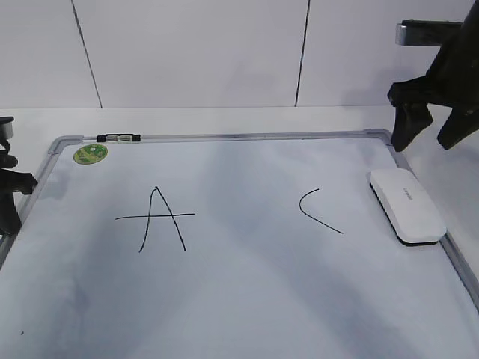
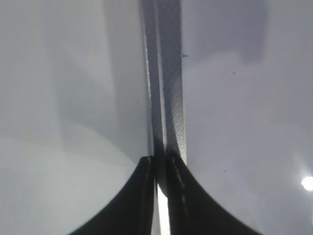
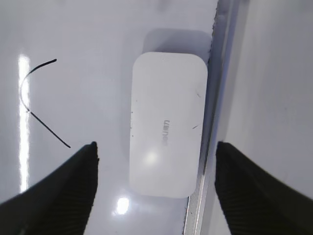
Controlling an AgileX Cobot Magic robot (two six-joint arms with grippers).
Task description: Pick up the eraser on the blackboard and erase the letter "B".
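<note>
Jaws first: my right gripper (image 3: 155, 149) is spread wide and holds nothing, one finger (image 3: 73, 186) over the board surface, the other past the frame, with the eraser (image 3: 166, 125) lying between and below them. My left gripper (image 2: 159, 164) has its jaws pressed together, empty, right over the board's left frame rail.

From the exterior view I see the board (image 1: 247, 299) lying flat and filling most of the picture, silver frame around it. The right gripper (image 1: 430, 134) hangs above the board's far right corner, clear of the surface. The left gripper (image 1: 11, 187) sits at the left edge, only partly in view.

On the board, the eraser (image 1: 406, 205) lies white side up along the right frame rail, touching or just beside it, I cannot tell which. Left of it is a hand-drawn open curve, the C (image 1: 318, 211), and further left a crossed A (image 1: 159, 219). Between those two the surface shows only faint grey smears; I see no B in any view. A green sticker (image 1: 90, 153) sits in the far left corner, with a small clip (image 1: 118, 137) on the top rail beside it.
</note>
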